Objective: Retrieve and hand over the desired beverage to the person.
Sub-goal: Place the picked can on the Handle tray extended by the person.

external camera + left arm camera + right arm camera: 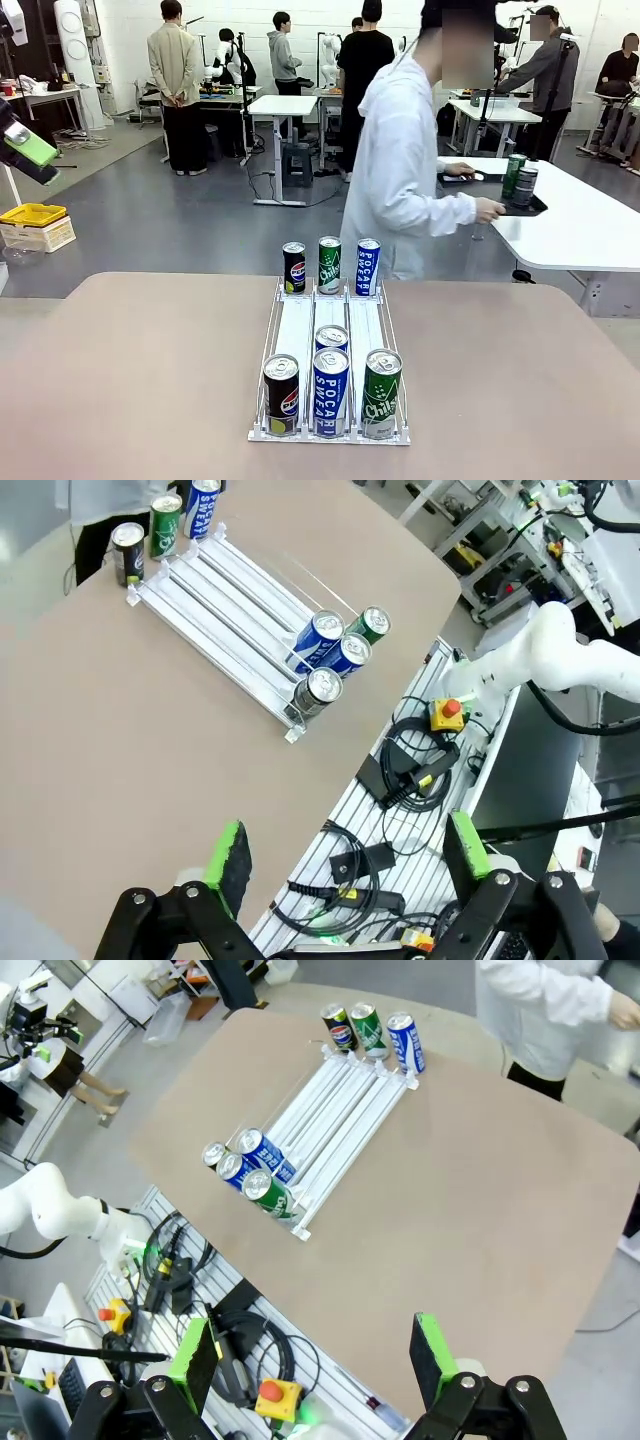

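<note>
The bench (pixel 120 380) carried a rack (pixel 330 320) of cans (pixel 331 390). The person (pixel 400 170) stood beyond, turned right, holding a tray (pixel 525 208). Both grippers (pixel 345 865) (pixel 315 1350) hung high, fingers apart; waiting for a clear choice seemed wise.

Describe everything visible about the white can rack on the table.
The rack is a white, plastic-looking tray with three lanes divided by thin rails. It lies flat on the tan table, running lengthwise from the robot's side toward the person. Three cans stand at its far end, one per lane. Four stand at its near end, two of them in the middle lane. Nothing else touches it.
</note>
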`<action>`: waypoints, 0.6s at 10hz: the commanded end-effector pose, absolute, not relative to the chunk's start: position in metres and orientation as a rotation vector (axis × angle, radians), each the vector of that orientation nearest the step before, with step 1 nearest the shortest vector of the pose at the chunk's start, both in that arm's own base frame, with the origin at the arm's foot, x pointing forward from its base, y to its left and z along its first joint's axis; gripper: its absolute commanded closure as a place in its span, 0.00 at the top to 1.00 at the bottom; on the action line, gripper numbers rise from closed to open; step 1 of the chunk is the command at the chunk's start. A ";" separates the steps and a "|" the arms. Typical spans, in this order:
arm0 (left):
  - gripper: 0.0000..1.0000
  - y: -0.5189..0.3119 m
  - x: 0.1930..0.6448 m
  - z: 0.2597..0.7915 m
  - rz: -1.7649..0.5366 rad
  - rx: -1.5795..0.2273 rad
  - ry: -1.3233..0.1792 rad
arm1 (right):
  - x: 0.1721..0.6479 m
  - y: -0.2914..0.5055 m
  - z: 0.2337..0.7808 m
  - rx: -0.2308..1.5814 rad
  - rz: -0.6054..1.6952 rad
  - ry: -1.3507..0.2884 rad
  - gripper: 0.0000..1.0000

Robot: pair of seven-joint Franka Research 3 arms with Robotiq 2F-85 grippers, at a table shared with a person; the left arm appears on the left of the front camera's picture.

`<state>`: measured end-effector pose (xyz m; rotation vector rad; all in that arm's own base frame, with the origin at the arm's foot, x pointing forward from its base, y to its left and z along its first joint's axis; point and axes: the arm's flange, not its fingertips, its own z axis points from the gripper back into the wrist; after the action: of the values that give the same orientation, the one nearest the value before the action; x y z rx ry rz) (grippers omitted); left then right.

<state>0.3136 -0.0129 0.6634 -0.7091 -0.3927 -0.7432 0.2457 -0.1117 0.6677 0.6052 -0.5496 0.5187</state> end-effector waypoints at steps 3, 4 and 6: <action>1.00 -0.019 0.313 0.661 -0.748 -0.702 -0.392 | 0.248 -0.110 0.669 0.628 0.538 -0.560 1.00; 1.00 -0.019 0.313 0.661 -0.748 -0.702 -0.392 | 0.248 -0.110 0.669 0.628 0.538 -0.560 1.00; 1.00 -0.019 0.313 0.661 -0.748 -0.702 -0.392 | 0.248 -0.110 0.669 0.628 0.538 -0.560 1.00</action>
<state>0.3147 -0.0203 0.6611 -0.7028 -0.3876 -0.7472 0.2456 -0.1116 0.6677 0.6049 -0.5497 0.5199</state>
